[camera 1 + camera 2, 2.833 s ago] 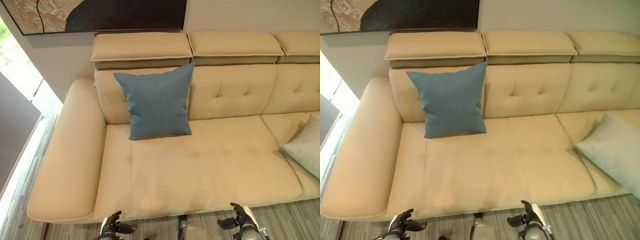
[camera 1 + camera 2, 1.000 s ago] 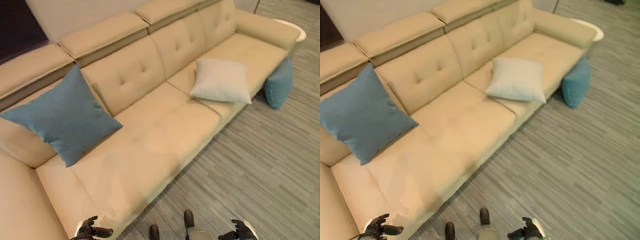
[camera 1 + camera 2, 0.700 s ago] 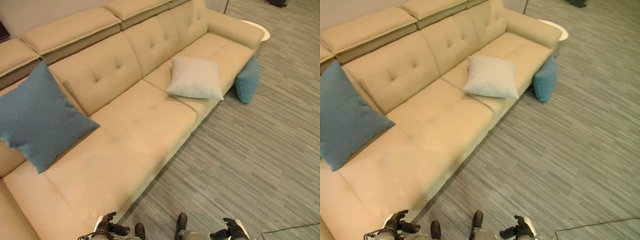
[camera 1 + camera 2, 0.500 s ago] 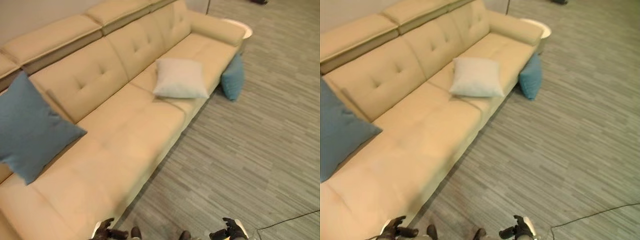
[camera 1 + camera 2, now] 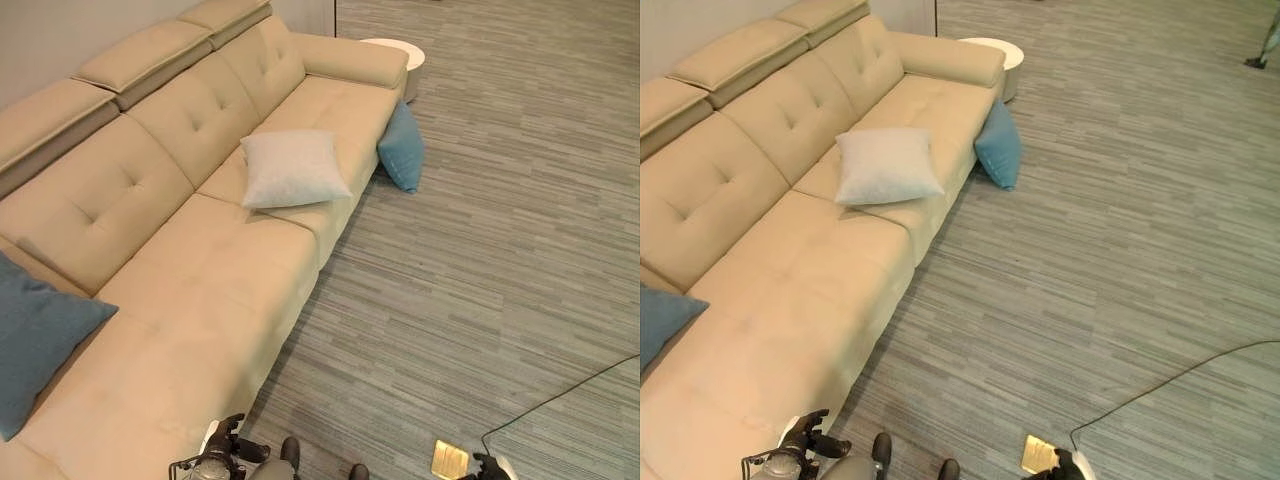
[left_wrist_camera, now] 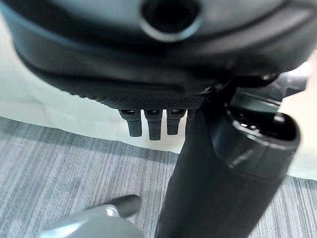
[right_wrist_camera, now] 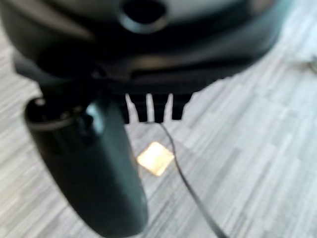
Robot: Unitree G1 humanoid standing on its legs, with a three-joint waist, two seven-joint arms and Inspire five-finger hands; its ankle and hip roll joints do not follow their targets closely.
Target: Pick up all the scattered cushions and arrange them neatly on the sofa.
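A teal cushion (image 5: 403, 147) stands on edge on the floor against the beige sofa (image 5: 190, 300) front, a pale grey cushion (image 5: 291, 168) lies flat on its seat; both hands (image 6: 153, 121) (image 7: 148, 106) empty, fingers relaxed.

Left hand (image 5: 222, 457) and right hand (image 5: 1065, 464) low (fingers straight, nothing held).

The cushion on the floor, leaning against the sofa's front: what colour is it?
The floor cushion is blue, clearest in the left eye view.
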